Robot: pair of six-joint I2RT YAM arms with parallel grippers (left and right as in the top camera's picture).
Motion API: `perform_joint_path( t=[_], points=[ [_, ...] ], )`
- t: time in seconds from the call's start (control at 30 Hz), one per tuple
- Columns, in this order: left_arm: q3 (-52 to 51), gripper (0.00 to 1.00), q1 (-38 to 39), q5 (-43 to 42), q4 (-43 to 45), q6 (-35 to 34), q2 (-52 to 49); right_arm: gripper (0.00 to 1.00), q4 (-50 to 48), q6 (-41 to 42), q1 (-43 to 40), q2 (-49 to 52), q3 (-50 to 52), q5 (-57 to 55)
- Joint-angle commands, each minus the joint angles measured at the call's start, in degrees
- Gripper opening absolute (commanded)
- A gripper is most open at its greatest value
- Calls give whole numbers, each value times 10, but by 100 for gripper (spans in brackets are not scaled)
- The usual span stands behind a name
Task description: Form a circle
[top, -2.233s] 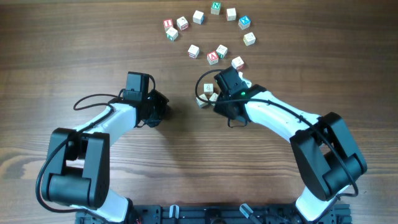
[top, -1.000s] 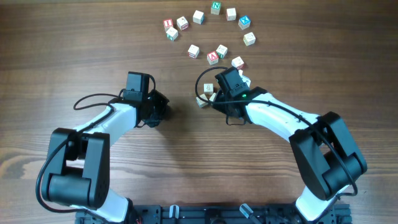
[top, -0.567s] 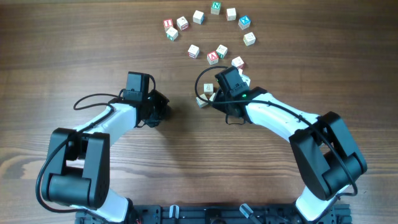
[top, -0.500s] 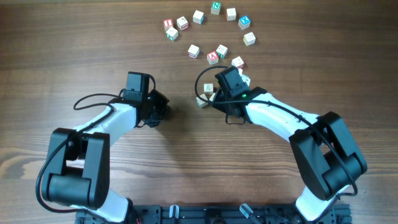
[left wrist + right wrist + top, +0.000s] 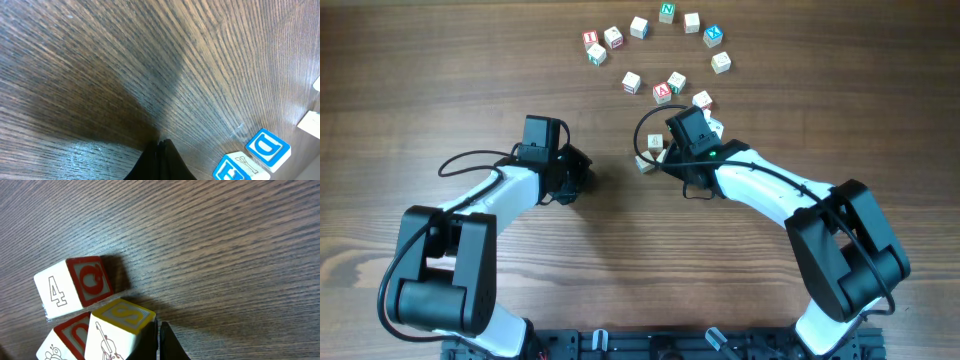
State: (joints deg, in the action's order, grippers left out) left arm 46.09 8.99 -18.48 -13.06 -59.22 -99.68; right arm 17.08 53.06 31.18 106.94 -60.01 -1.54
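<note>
Holding stock-still through the last second, both arms and all the cubes (image 5: 639,27) keep their places; just before that, the right arm edged slightly toward the near cluster. The circle is therefore no closer. The cubes lie in a loose arc at the far side of the surface (image 5: 800,110), open toward the robot, with strays inside it. Overhead hides the fingertips. The wrist views show the left tool (image 5: 161,159) pressed together over bare wood, with blue cubes (image 5: 267,148) near. The right tool (image 5: 159,341) is pressed together and empty, right beside an S cube (image 5: 120,325).
</note>
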Motion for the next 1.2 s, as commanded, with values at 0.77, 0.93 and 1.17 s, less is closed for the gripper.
perform_joint_path(
  t=[0.77, 0.93, 1.17],
  points=[
    [-27, 4, -2, 72, -20, 7, -26, 5, 61, 66, -3, 15, 5, 12],
    [-27, 4, -2, 72, -20, 7, -26, 5, 59, 30, -3, 15, 5, 64],
    [-27, 4, -2, 72, -20, 7, -26, 5, 59, 24, 1, 15, 5, 81]
  ],
)
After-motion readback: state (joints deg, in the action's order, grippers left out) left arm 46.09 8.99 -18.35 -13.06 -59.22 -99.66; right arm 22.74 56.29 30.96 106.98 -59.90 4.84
